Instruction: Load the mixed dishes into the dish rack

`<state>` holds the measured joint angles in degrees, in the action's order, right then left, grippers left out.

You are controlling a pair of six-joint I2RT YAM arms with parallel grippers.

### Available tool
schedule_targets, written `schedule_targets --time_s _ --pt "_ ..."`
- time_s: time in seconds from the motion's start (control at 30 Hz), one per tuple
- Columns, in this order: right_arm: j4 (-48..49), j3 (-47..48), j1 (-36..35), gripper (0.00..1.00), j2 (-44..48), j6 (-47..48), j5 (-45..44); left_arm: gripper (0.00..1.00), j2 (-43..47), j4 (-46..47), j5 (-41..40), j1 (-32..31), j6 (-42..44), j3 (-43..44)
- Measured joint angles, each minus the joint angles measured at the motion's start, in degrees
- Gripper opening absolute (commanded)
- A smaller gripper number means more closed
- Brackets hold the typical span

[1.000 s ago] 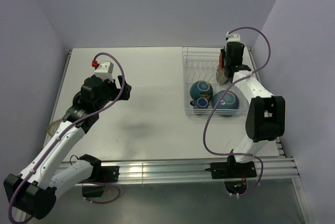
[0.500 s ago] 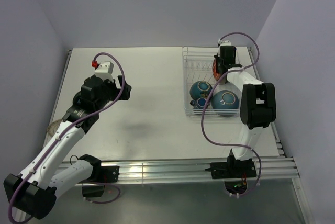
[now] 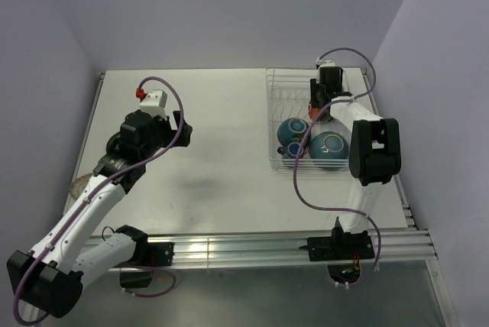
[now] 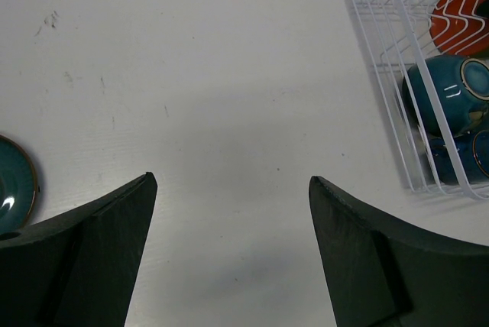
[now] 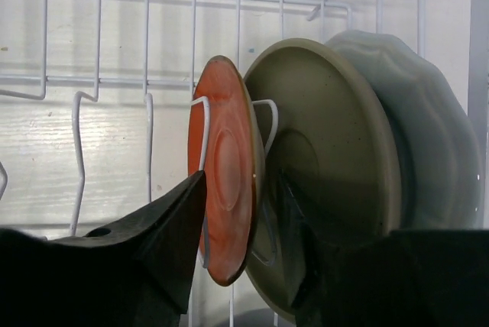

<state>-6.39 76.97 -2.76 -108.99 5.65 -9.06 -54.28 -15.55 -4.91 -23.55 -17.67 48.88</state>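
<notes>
The white wire dish rack point(image 3: 276, 117) stands at the back right. My right gripper point(image 5: 241, 182) straddles the orange-red plate point(image 5: 225, 151), which stands upright in a rack slot, and is opening around it. Behind it stand a grey-olive plate point(image 5: 336, 159) and a pale blue-white plate point(image 5: 420, 113). In the top view the right gripper point(image 3: 315, 109) is inside the rack. Two teal-blue bowls point(image 3: 293, 129) point(image 3: 329, 148) lie in the rack's near half. My left gripper point(image 4: 229, 182) is open and empty above bare table. It also shows in the top view point(image 3: 182, 130).
A teal dish with a brown rim point(image 4: 11, 189) lies on the table at the left edge of the left wrist view. In the top view a dish point(image 3: 76, 186) peeks out beneath the left arm. The rack point(image 4: 397, 59) is right of the left gripper.
My right gripper turned and moved left and down into the rack with the orange-red plate, which now stands in a slot. The left arm has barely moved.
</notes>
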Motion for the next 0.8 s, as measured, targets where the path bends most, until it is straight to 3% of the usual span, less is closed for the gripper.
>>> schedule_targets --time_s 0.2,0.47,0.6,0.8 --pt "-1.7 0.0 -0.2 0.56 2.5 0.7 0.5 0.89 -1.1 0.0 0.0 0.6 -0.1 -0.2" --pt "-5.4 0.0 -0.2 0.58 15.5 3.3 5.2 0.91 -3.3 0.3 0.7 5.0 -2.6 -0.8" --pt "-10.6 -0.1 -0.2 0.58 22.8 7.1 17.7 0.87 -6.1 1.6 3.8 13.2 -6.4 -1.0" --pt "-17.9 -3.7 -0.8 0.63 31.8 11.6 45.7 0.8 -16.1 8.0 14.5 29.5 -18.0 -5.0"
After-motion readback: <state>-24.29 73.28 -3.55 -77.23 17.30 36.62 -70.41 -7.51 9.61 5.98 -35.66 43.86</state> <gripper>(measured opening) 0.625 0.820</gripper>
